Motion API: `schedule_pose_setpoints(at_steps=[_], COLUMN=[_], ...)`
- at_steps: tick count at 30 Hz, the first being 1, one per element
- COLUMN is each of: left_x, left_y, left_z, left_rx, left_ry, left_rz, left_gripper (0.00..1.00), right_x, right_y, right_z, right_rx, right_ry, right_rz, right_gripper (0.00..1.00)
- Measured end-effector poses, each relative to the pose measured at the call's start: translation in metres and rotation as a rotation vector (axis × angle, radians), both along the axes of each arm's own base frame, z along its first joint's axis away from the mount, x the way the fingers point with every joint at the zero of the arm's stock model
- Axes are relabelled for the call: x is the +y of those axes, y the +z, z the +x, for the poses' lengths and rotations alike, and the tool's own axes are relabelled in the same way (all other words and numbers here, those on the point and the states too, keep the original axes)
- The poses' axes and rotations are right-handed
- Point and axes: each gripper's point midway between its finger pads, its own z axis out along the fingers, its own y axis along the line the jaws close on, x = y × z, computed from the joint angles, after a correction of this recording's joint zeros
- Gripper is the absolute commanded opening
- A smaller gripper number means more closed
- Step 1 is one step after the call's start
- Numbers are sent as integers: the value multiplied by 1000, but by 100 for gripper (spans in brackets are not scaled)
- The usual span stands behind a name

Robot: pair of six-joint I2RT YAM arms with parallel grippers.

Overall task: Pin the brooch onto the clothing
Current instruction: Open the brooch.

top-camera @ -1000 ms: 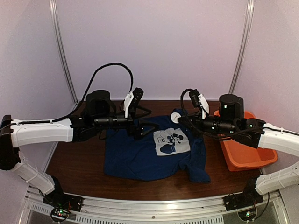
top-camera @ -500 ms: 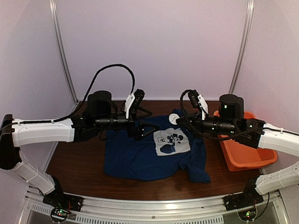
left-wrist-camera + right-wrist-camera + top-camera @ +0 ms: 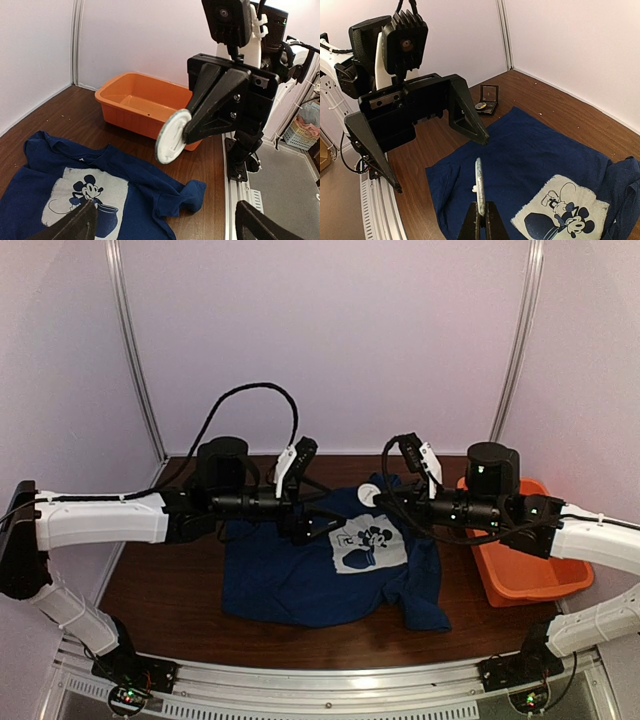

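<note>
- Top view: the right gripper [image 3: 380,497] pinches the brooch [image 3: 371,494], a pale disc in the air over the far edge of the shirt [image 3: 290,580]. The left gripper [image 3: 312,518] faces it, just beside, jaws wide.
- Left wrist: the brooch [image 3: 172,136] turns its flat white face this way, tilted, clamped at its rim. The shirt's print [image 3: 85,197] shows a cartoon mouse.
- Right wrist: the brooch [image 3: 479,187] stands edge-on, long axis upright, with a white stud [image 3: 474,189] pointing left.
</note>
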Motion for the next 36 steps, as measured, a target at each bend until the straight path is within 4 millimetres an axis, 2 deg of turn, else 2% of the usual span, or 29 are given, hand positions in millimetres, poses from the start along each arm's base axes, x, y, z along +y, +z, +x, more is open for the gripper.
schedule_pose_setpoints(at_steps=[8,19,26,30,36], left_x=[-4,-7,-8,-8,-6], left_y=[-5,1,5,8,11], left_z=[-5,-12,-12,-11,-6], left_rx=[45,71,79,80,91], left_ry=[-34,-82,-78,-76,-64], left_rz=[-4,-33,-52,-64,-80], left_gripper=[98,98,98,95,86], right_x=[7,11,18,19,16], right_y=[5,11,-3,-6,0], right_z=[-1,0,-12,-18,-25], right_rx=[-32,-71,-73,-81,-111], right_ry=[-2,-19,15,33,51], right_rz=[15,43,50,64,109], right_gripper=[0,0,0,0,0])
